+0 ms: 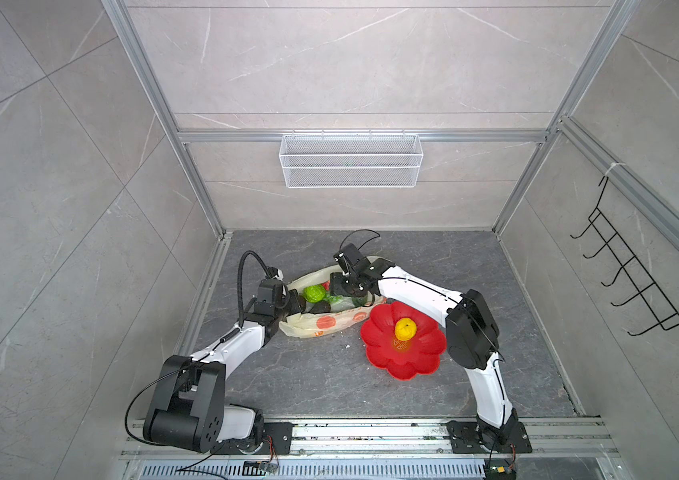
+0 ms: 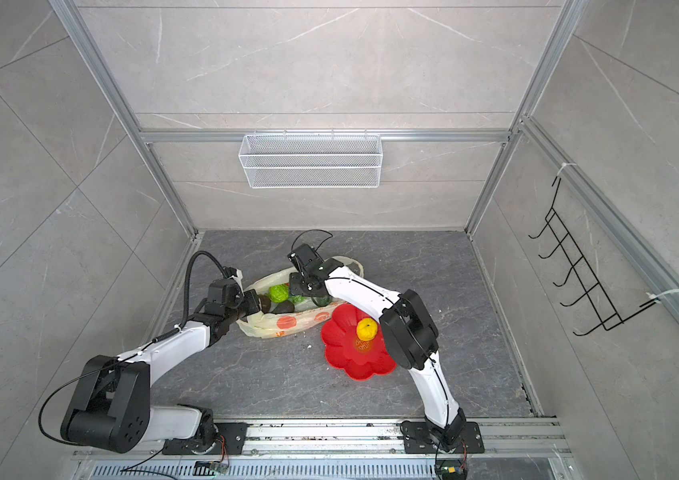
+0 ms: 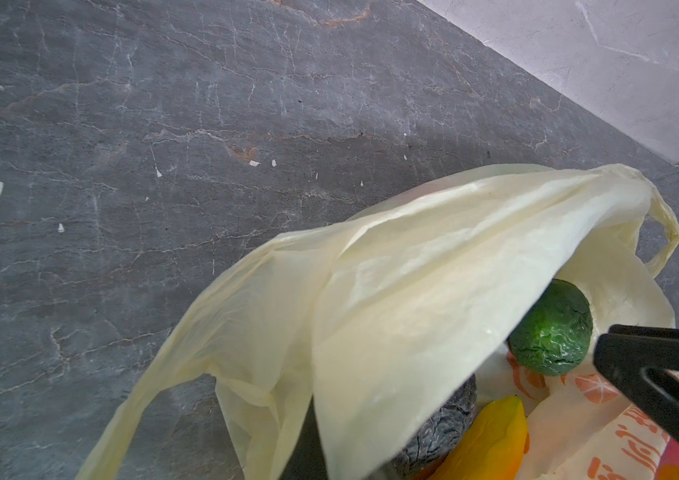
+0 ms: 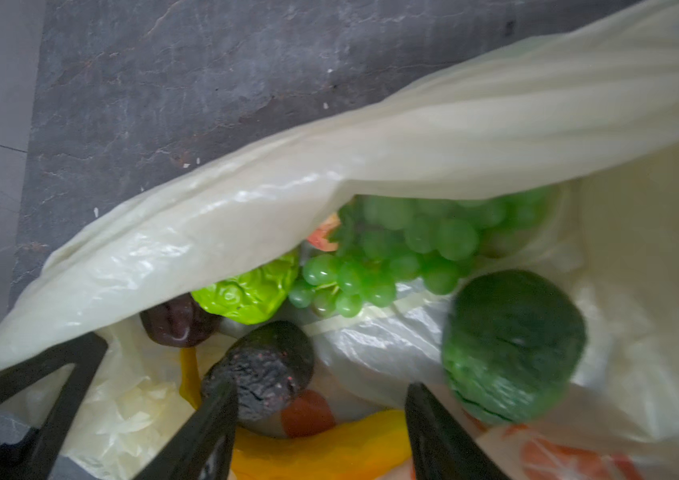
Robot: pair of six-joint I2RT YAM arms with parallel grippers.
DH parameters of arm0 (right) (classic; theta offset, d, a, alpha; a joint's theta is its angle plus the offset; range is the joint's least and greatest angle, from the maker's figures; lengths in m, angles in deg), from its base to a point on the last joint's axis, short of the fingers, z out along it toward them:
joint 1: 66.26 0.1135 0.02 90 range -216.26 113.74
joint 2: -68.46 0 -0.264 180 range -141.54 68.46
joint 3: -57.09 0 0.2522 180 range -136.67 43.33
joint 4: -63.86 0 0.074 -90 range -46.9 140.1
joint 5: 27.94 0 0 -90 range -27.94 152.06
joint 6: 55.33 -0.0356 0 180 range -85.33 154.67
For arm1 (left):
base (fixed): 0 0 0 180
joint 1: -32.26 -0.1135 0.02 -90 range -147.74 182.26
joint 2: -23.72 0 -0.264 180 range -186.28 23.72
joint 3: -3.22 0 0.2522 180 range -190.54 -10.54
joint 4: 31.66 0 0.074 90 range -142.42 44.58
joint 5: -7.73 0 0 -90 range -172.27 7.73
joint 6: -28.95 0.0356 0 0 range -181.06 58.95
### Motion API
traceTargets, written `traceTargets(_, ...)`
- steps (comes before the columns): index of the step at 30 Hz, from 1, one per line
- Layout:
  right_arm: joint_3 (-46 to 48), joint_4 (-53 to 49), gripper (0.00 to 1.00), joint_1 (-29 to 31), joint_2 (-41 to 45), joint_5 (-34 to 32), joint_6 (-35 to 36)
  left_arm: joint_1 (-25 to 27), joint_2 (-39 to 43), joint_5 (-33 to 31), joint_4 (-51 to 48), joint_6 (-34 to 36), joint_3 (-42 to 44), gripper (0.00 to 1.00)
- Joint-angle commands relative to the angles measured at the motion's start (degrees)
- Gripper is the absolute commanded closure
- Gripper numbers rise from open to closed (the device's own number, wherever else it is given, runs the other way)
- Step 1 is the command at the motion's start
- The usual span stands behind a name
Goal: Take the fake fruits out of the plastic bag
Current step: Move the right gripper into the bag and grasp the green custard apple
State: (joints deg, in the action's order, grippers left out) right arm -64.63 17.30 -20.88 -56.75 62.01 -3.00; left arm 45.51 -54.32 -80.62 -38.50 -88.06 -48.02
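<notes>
Grey slab [image 1: 329, 374]: left pincer [image 1: 294, 302] seemingly pinches plastic bag [image 4: 454, 137]; right pincer [image 4: 319, 388] spread; print [image 3: 637, 449] illegible.

So you've got the plastic bag [image 1: 321, 324] mid-frame in both top views, with the flower-shaped plate [image 1: 425, 361] right up against its lower-right end and the lemon [image 1: 405, 329] sitting on it. In the bag: bumpy fruit [image 1: 314, 294], grape bunch [image 4: 391, 249] beside it, avocado [image 1: 320, 307] just below, banana [image 4: 329, 449] next to that.

We read this as a robot lab test cell: aluminium frame [image 1: 354, 136], mock-tile panels [image 1: 350, 62], wire basket [image 1: 350, 160] beyond the right tool [image 4: 319, 386].
</notes>
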Motion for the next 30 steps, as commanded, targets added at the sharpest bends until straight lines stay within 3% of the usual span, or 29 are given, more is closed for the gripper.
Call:
traceTargets(1,-5.4,-0.3,0.32,1.8,-4.7,3.0,0.5,0.3,-0.1,-0.2,1.6,0.2,-0.6,0.98)
traceTargets(5,-12.5,-2.0,0.31,2.6,-10.2,4.0,0.6,0.4,0.3,-0.2,1.6,0.2,-0.5,0.98)
traceTargets(15,-28.0,-11.3,0.23,2.9,-21.3,-3.4,2.1,0.4,0.8,0.2,1.9,0.3,-0.2,0.98)
traceTargets(21,-37.1,-15.7,0.22,2.9,-28.1,-3.9,2.2,0.4,1.0,0.3,2.0,0.4,-0.2,0.98)
traceTargets(30,-43.0,-17.6,0.23,2.9,-31.2,-4.1,1.9,0.4,0.8,0.2,2.0,0.4,-0.2,0.98)
